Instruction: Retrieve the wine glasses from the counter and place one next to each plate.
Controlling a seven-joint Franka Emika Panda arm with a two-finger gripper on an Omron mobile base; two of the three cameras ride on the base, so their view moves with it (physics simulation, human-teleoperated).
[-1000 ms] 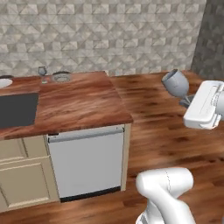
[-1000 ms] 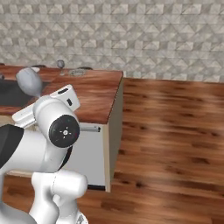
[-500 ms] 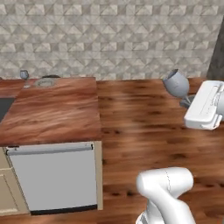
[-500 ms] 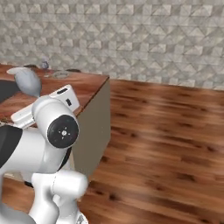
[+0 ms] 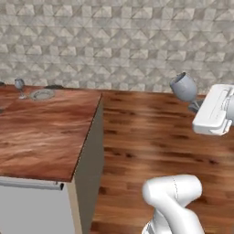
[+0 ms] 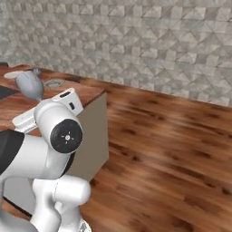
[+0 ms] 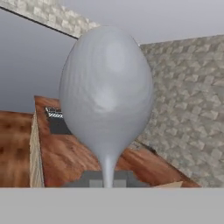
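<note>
In the left base view, the carried wine glass [image 5: 184, 87] hangs tilted over the wooden floor [image 5: 151, 141], well to the right of the bench [image 5: 41, 137], its stem running down into the jaws at the end of the white hand. At the far corner of the bench the second wine glass [image 5: 19, 85] stands upright just left of the grey ringed plate [image 5: 42, 94]. In the right base view, the held glass [image 6: 30, 85] shows above the arm's big joint, in front of the bench, with the grey plate [image 6: 55, 83] lying beyond it near the stone wall [image 6: 136, 41]. In the hand view, the bowl of the glass [image 7: 106, 92] looms large, and its stem drops between the finger tips [image 7: 127, 176], so the jaws look closed on the stem, with little gap to spare. Judging by this, the step in hand is carrying; to do it well, keep the stem pinched firmly, bring the glass level before lowering, and set its foot flat on the bench beside a plate, not on the rim
</note>
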